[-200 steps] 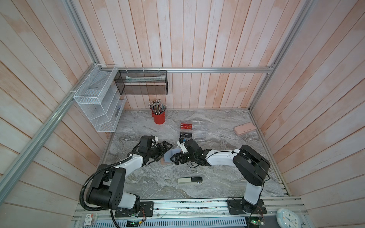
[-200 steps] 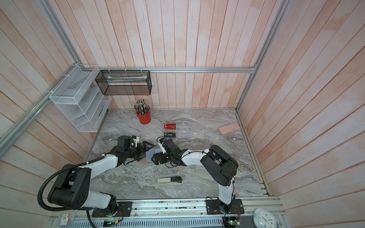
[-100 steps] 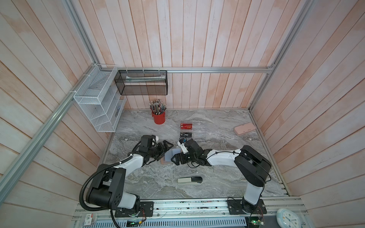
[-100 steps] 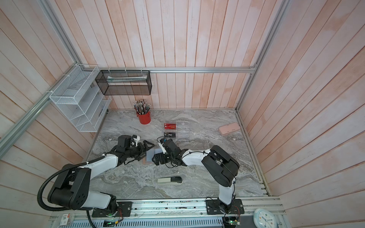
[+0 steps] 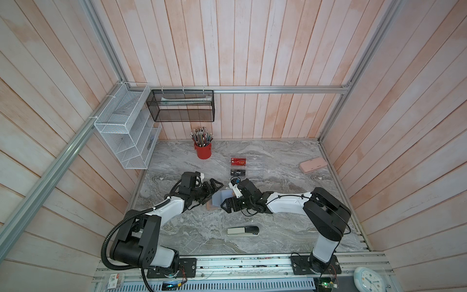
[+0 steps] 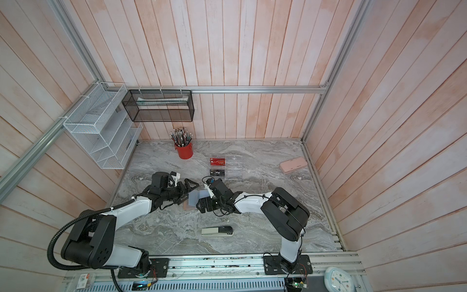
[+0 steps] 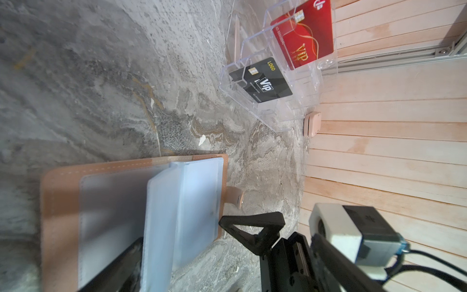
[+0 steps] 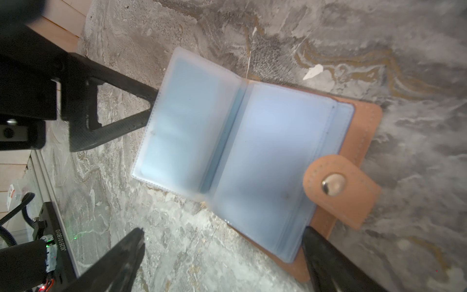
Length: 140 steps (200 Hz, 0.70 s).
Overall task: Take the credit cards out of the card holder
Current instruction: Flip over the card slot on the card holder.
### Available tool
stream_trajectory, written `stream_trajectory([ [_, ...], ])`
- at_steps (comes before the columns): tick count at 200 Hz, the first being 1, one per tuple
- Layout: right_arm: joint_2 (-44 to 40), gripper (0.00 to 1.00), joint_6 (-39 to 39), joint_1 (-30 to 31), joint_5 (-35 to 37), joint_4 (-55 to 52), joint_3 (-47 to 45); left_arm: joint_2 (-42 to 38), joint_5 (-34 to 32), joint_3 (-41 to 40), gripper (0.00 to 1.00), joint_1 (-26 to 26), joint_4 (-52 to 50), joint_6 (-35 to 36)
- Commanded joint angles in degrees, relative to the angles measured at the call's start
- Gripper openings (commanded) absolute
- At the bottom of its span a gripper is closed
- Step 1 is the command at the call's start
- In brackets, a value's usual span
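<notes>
Right wrist view: one tan leather-look folding card holder (image 8: 265,156) is seen lying open on the grey marble tabletop (image 8: 379,38). The left gripper (image 5: 214,192) and right gripper (image 8: 223,233) are spread wide, with nothing clasped. Two cards are stood in one clear acrylic rack (image 7: 303,101): one red card (image 7: 303,35) and one black card (image 7: 262,81).
</notes>
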Motion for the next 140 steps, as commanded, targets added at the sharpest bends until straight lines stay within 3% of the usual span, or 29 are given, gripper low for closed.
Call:
stream_trajectory([
  [1, -1.8, 0.98, 0.7, -0.4, 0.7, -1.1, -0.8, 0.3, 0.0, 1.9, 1.0, -0.6, 1.2, -0.4],
  [140, -3.1, 0.98, 6.0, -0.3, 3.7, 1.7, -0.9, -0.5, 0.2, 1.3, 1.0, -2.8, 6.0, -6.1],
])
